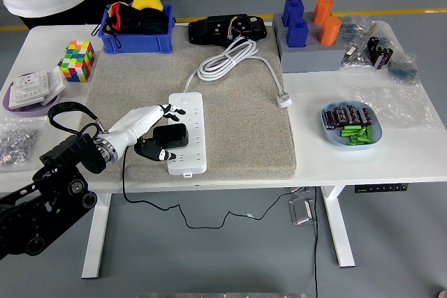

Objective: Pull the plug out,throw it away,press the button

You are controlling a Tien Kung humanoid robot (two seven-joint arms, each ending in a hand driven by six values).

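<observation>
Black plug (171,136): seated in white power strip (187,132), grey mat, desk (328,151) centre-left. Left hand (150,130): at plug's 9 o'clock, fingers spread around it, grip not closed. Person at 11 o'clock.

No text, brand, number or sign can be read anywhere in the head view (the picture is too coarse for small print). The white power strip (188,132), the black plug (170,136) and the grey block (307,52) at one o'clock show no legible marking.
</observation>
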